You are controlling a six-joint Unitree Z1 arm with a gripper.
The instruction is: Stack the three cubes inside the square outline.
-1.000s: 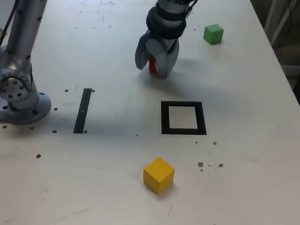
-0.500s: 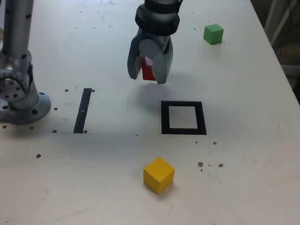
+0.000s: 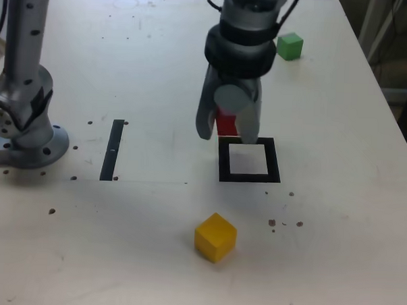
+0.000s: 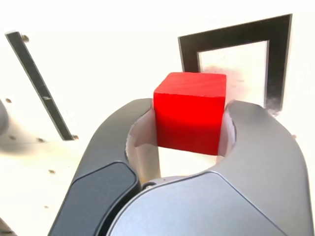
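The hand is clamped on the red cube (lifted) beside the square outline.

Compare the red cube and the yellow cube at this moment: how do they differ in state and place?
The red cube is clamped between the jaws of the gripper and appears held above the table, at the far edge of the square outline; the yellow cube sits free on the table, untouched. In the exterior view the red cube is half hidden by the jaws, the yellow cube fully visible, nearer the camera than the outline. Both look like plain matte cubes of similar size.
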